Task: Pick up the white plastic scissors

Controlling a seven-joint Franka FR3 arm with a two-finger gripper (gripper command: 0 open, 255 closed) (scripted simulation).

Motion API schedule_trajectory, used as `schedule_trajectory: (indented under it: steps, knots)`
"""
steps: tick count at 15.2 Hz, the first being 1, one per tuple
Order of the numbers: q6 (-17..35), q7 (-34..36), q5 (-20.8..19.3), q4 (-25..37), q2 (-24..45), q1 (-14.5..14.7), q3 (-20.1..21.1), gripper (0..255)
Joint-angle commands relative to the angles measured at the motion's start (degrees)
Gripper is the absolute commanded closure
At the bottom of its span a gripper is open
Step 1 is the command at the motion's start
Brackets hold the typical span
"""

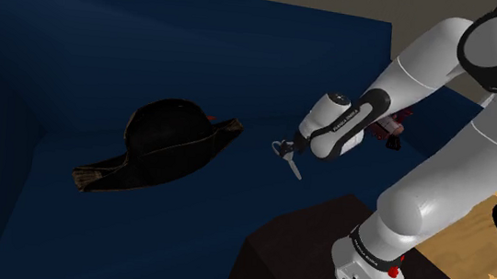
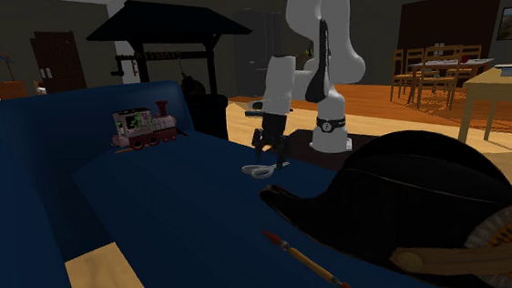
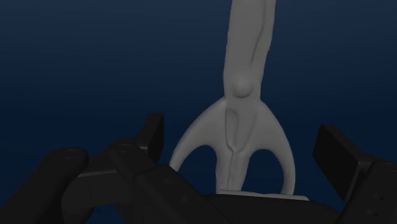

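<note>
Scissors (image 3: 245,89) — pale grey, flat on blue surface (image 3: 76,63), handles untouched between spread fingers of the gripper (image 3: 243,137). Step, as judged: pre-grasp — next move calls for closing squarely on the handles

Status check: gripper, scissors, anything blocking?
Gripper open, fingers either side of the handle loops, no contact. Pale grey scissors flat on the blue surface. Black hat lies apart; nothing in the way.
</note>
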Motion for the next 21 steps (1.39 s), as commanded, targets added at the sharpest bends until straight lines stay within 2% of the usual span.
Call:
schedule_trajectory:
  steps: [1, 2, 3, 4, 13, 15, 17, 21]
  knots:
    - [2.17, 6.05, -7.86, 0.51, 2.56, -0.06, -1.71, 0]
    - [2.7, 8.01, -10.35, 0.79, 3.32, 0.9, -3.24, 0]
    - [2.72, 7.78, -10.05, 0.77, 3.32, 1.33, -3.6, 0]
    - [2.78, 7.96, -10.28, 0.74, 3.35, 1.38, -3.71, 255]
    - [2.72, 7.81, -10.08, 0.77, 3.32, 1.27, -3.55, 255]
    - [0.83, 1.46, -1.95, -0.07, 0.71, -1.63, 1.25, 255]
    - [-1.2, -3.32, 4.33, -0.56, -1.79, -1.58, 2.74, 255]
    - [-5.62, -7.01, 9.17, -0.87, -6.51, 1.12, 1.25, 255]
